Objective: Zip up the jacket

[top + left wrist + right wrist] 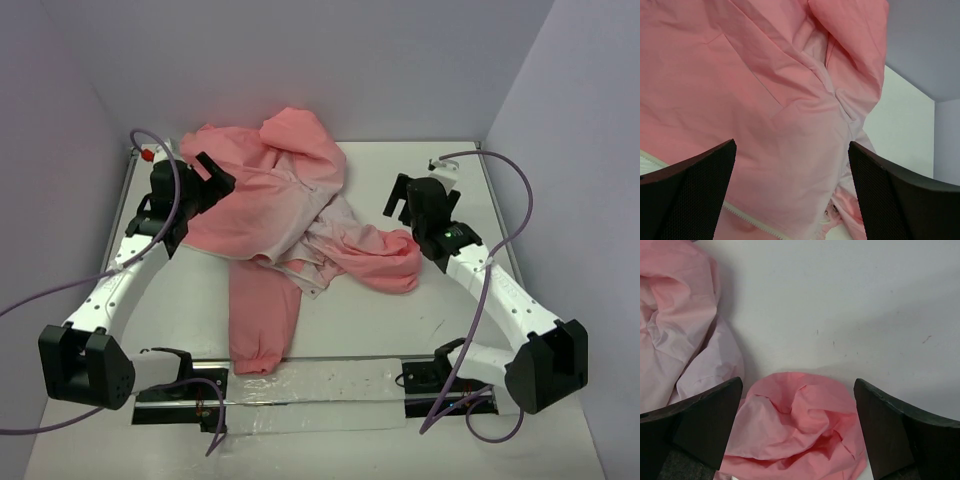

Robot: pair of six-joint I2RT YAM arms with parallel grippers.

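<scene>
The salmon-pink jacket (280, 215) lies crumpled in the middle of the white table, one sleeve hanging toward the near edge and another bunched at the right. Its paler lining shows near the centre. My left gripper (205, 172) is open above the jacket's left side; the left wrist view shows pink fabric (765, 100) between its fingers and a light zipper strip (747, 218) low down. My right gripper (400, 200) is open above the bunched right sleeve (800, 430), which lies between its fingers without being gripped.
The white table (400, 310) is walled by grey panels at the back and both sides. A shiny taped strip (310, 385) runs along the near edge between the arm bases. Purple cables loop off both arms.
</scene>
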